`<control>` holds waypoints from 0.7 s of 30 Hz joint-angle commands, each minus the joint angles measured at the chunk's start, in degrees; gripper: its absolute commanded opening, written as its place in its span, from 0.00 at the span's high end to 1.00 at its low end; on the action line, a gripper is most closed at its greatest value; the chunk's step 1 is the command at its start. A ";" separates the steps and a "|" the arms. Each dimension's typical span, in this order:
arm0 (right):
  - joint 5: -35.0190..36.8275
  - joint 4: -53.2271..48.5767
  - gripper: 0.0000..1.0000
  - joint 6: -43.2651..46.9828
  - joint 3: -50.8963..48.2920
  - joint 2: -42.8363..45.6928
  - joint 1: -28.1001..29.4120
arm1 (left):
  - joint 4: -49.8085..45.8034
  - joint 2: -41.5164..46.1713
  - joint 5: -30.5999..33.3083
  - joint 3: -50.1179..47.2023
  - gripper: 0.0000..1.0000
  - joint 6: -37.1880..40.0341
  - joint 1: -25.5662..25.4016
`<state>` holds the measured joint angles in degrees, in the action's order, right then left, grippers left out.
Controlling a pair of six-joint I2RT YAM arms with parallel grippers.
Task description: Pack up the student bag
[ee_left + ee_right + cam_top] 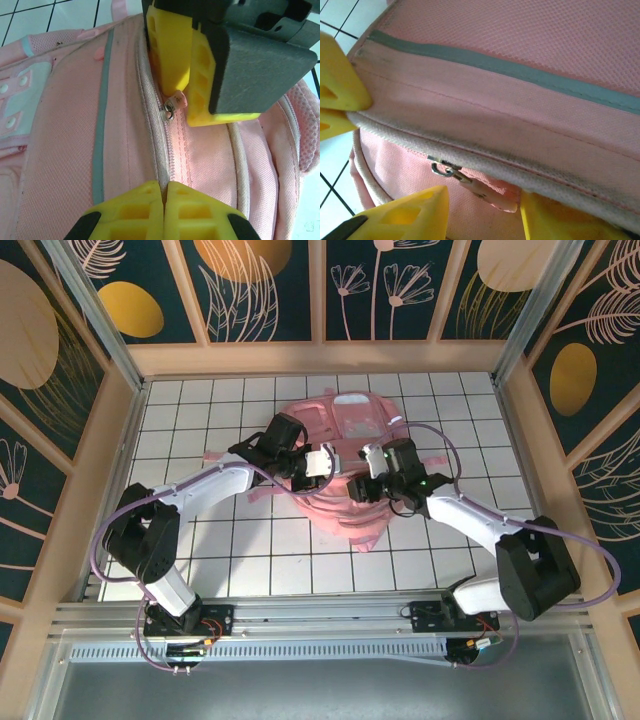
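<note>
The student bag [352,418] lies on the tiled table [200,570], directly beneath both claws. The left claw [163,189] is clenched on the bag's seam beside the zip, pinning the fabric. The right claw [482,200] is released, its jaws standing apart with the zip pull [490,192] lying in the gap between them. The step in hand appears to be working the zip. To do it well, centre the tab between the right fingertips and close fully on the tab — not on the piping just above it. Then draw straight along the zip line while the left claw anchors the seam taut. A skewed draw is likely to jam the slider in the soft cloth. The right wrist view shows the tab's clearance from each finger. The left wrist view shows the zip line running from the left fingertips to the right claw ahead. The top view alone gives the bag's outline — and both arms' reach.
</note>
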<state>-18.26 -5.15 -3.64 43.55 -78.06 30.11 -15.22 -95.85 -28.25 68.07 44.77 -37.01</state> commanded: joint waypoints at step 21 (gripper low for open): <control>5.75 2.00 1.00 -8.99 -3.16 5.72 -0.67 | 2.19 2.89 -1.26 -2.62 1.00 -0.19 2.66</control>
<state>-20.82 0.69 -9.34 40.38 -75.22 30.41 -13.39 -95.39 -29.54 66.72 43.31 -35.51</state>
